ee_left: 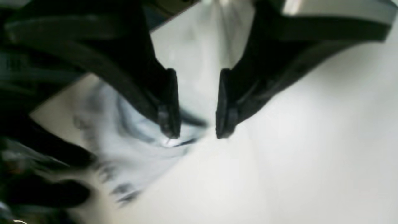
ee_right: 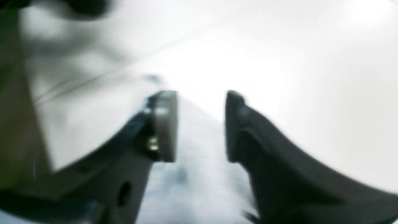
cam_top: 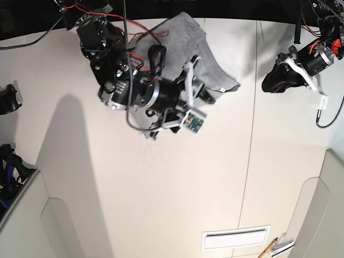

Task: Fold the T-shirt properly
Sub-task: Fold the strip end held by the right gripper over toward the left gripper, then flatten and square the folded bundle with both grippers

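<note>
A heather-grey cotton T-shirt is left unfolded toward the far side of a pale, seamed bench, partly hidden beneath the black right gripper; its jaws are parted, as are those of the black left gripper, held well apart from the cloth; an early fold seems in hand, a grip on the hem or sleeve being called for next; pencils are seen at the bench's near edge.

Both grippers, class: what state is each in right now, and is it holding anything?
Left gripper: open, nothing between its fingertips.
Right gripper: open; the blurred view shows no cloth pinched.
</note>
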